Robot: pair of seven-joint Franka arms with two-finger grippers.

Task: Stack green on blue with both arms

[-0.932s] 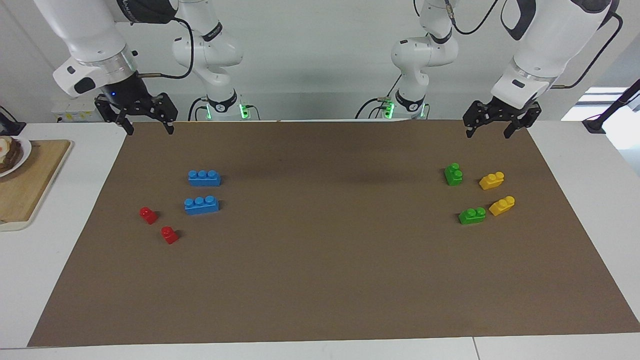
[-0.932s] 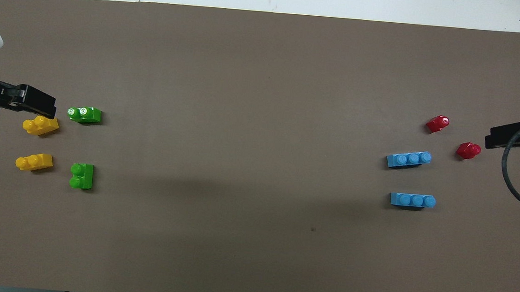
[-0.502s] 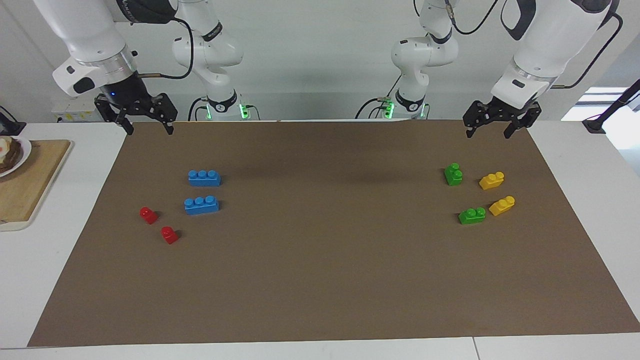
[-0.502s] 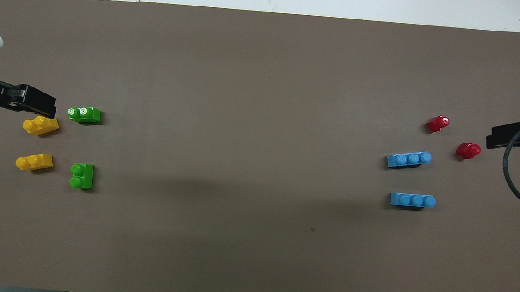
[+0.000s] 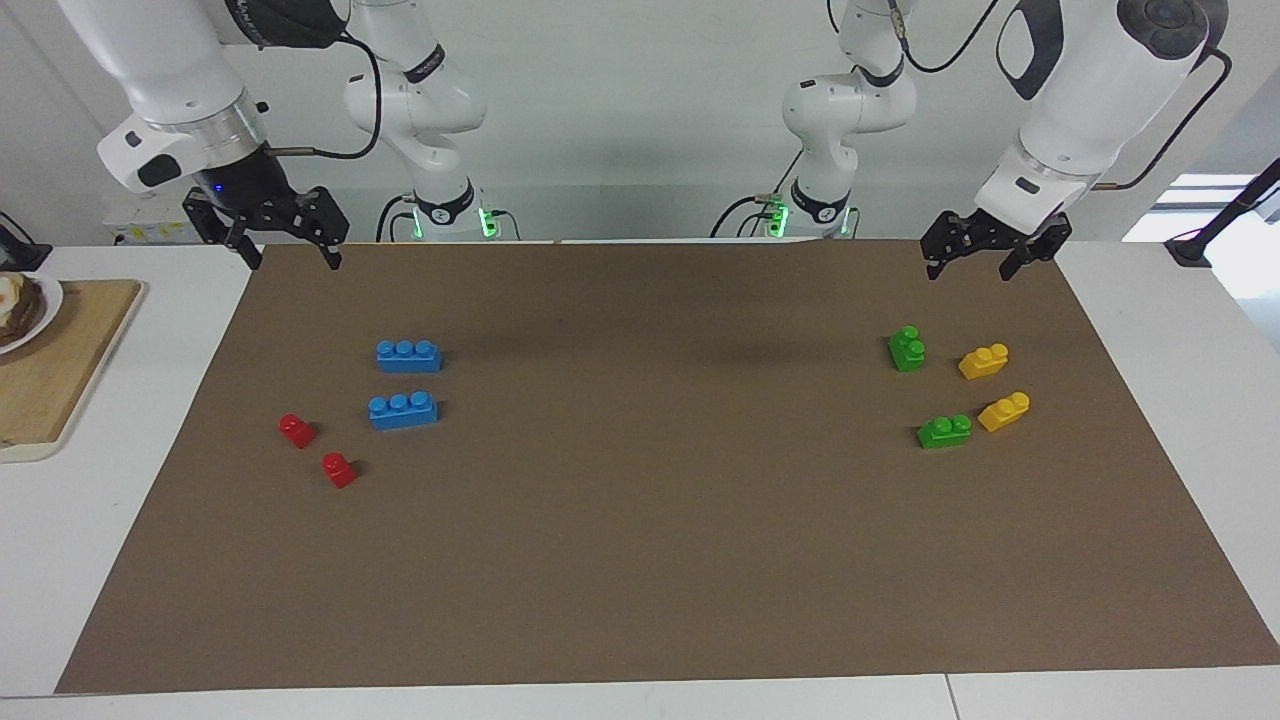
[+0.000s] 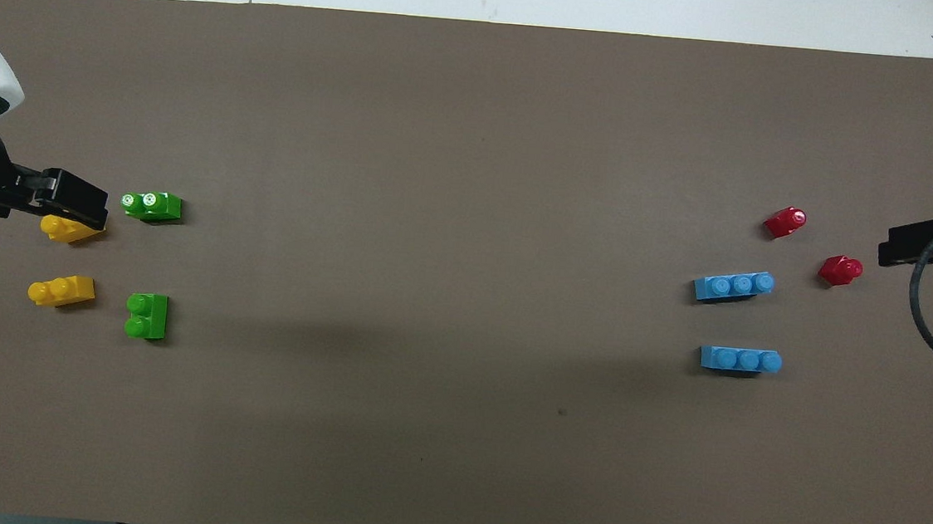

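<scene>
- Left gripper [image 5: 970,265]: black, two fingers spread apart and empty, raised over the mat's [image 5: 650,560] edge at the left arm's end.
- Right gripper [image 5: 290,255]: black, fingers spread apart, nothing held, raised over the mat's edge at the right arm's end.
- Mat: flat, matte brown, rectangular.
- Two green bricks, glossy plastic, two round studs each, lie apart toward the left arm's end: one nearer the robots [image 5: 907,348], one farther [image 5: 944,431].
- Two yellow bricks [image 5: 984,361] [image 5: 1004,411] sit beside them.
- Two long blue bricks [image 5: 408,355] [image 5: 402,409], three studs, lie toward the right arm's end.
- Two small red bricks [image 5: 297,430] [image 5: 339,469], single stud.
- Wooden board [image 5: 55,370] sits off the mat.
</scene>
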